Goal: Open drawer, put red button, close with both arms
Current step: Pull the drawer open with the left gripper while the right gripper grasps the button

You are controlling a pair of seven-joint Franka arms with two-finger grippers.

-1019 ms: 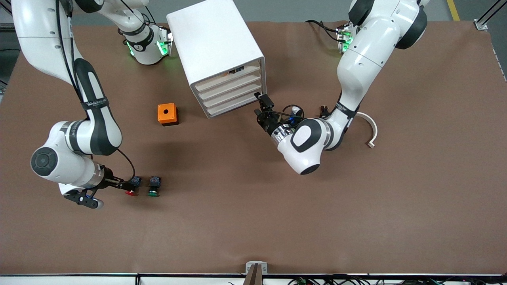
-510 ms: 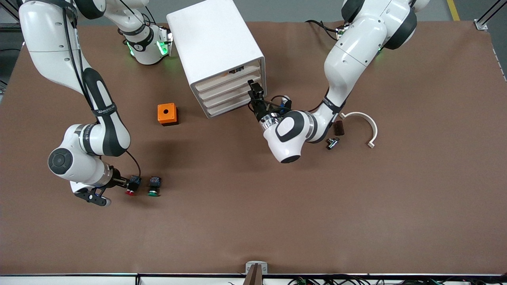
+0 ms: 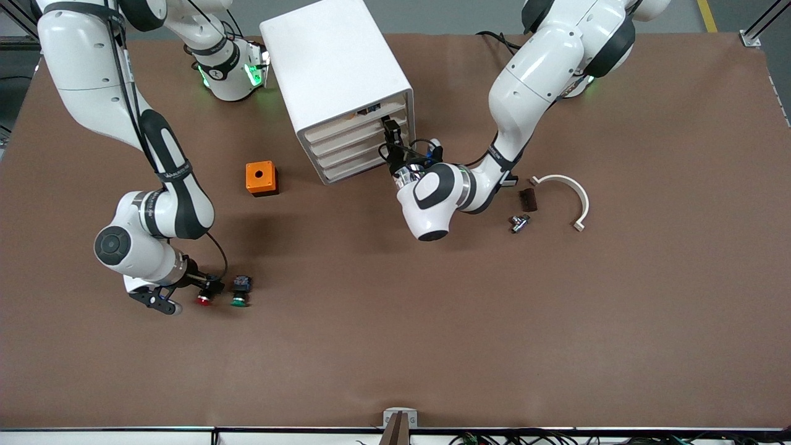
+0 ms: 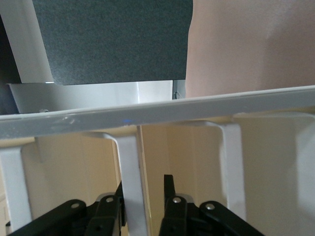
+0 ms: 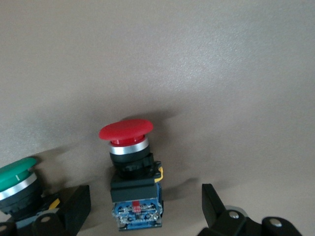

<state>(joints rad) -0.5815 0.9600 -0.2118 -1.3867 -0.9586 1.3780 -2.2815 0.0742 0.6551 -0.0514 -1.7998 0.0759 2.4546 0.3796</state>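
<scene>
The white cabinet [image 3: 337, 68] stands toward the robots' end of the table, and its four drawers look shut. My left gripper [image 3: 390, 137] is at the second-from-top drawer [image 3: 355, 137]. In the left wrist view the gripper [image 4: 143, 187] is open, with its fingers [image 4: 170, 196] on either side of a white rib [image 4: 130, 167] of the drawer front. The red button [image 3: 203, 300] lies on the table next to the green button [image 3: 238, 300]. My right gripper [image 3: 213, 287] is open. In the right wrist view the gripper [image 5: 145, 194] has its fingers on either side of the red button's body [image 5: 135, 194] without touching it.
An orange box with a hole [image 3: 261, 178] sits beside the cabinet, nearer the camera. A white curved piece [image 3: 581, 192], a small brown block [image 3: 527, 199] and a small metal part [image 3: 518, 222] lie toward the left arm's end. The green button's cap [image 5: 17, 179] is close to one right finger.
My left arm has swung toward the cabinet and its gripper has reached the drawer front. My right arm's wrist has shifted and its gripper has come down to the red button.
</scene>
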